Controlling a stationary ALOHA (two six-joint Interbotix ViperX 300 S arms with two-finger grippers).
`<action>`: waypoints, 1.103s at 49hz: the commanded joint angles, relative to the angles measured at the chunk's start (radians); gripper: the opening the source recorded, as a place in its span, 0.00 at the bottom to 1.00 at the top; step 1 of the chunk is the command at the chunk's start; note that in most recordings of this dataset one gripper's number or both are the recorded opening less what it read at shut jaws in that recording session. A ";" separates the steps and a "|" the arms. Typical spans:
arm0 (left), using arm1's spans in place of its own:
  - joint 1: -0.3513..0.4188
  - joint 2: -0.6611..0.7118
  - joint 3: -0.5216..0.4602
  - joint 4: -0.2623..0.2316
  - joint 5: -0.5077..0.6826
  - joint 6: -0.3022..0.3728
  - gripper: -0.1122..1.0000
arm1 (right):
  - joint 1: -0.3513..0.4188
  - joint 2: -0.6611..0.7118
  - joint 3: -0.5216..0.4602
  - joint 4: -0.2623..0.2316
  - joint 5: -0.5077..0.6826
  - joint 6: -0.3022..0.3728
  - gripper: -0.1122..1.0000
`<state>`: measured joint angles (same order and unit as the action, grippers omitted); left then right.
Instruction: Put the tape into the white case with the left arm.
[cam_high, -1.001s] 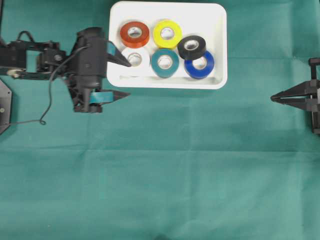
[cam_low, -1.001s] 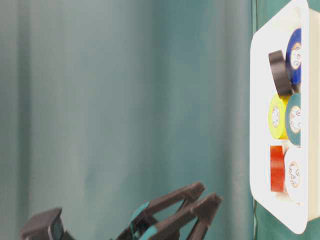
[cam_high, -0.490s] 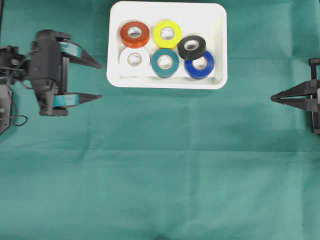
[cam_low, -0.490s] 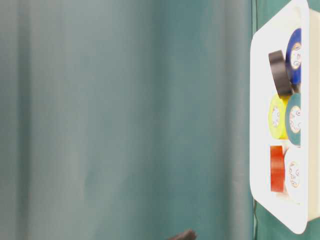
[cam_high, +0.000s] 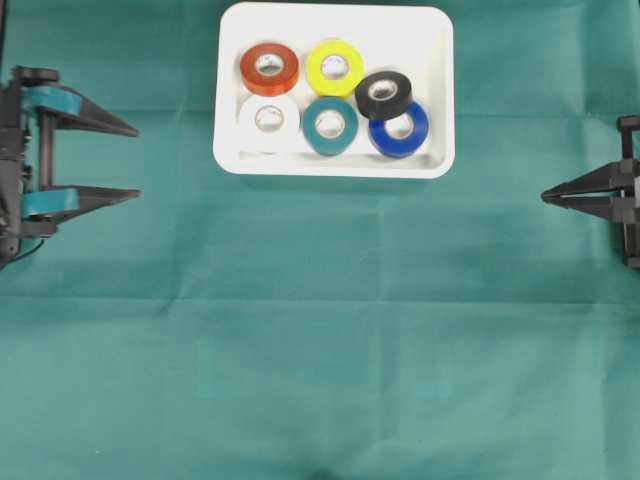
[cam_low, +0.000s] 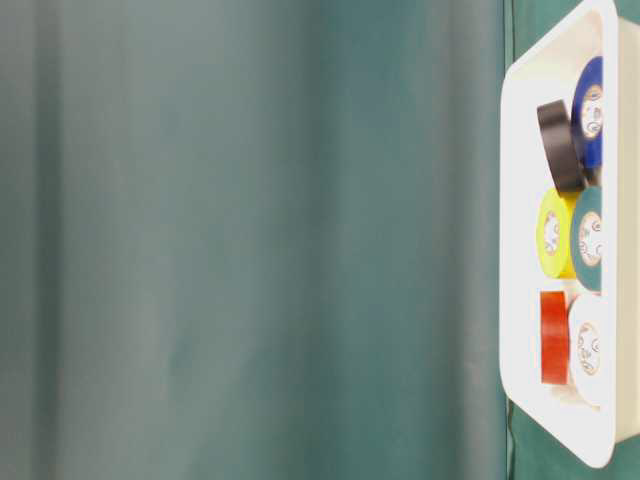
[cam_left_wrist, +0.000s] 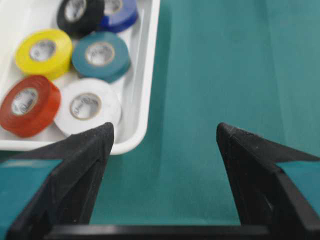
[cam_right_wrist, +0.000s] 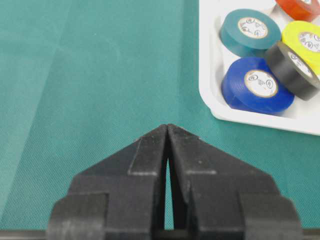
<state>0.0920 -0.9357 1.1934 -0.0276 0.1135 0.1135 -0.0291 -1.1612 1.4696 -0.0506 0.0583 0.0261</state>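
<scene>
Looking down from overhead: six tape rolls sit inside the white case, my left gripper empty and spread wide, well clear. Wrist view: nothing between my fingers. Job looks finished, right gripper pinched together

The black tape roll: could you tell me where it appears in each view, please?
Overhead: black roll right of centre in the white case, leaning on the blue roll.
Table-level: upper right, edge-on against blue.
Left wrist: top edge, left.
Right wrist: right edge, between yellow and blue.
Shared landmark: the blue roll beside it.
</scene>
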 joint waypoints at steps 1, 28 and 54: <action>-0.002 -0.061 0.018 -0.002 -0.011 -0.002 0.84 | 0.000 0.008 -0.012 -0.002 -0.009 0.002 0.02; -0.003 -0.285 0.158 -0.002 -0.009 -0.003 0.83 | 0.000 0.008 -0.012 -0.002 -0.009 0.002 0.02; -0.005 -0.341 0.206 -0.002 -0.009 -0.005 0.83 | 0.000 0.008 -0.012 -0.002 -0.009 0.002 0.02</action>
<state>0.0905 -1.2778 1.4036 -0.0276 0.1135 0.1104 -0.0291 -1.1612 1.4696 -0.0506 0.0598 0.0261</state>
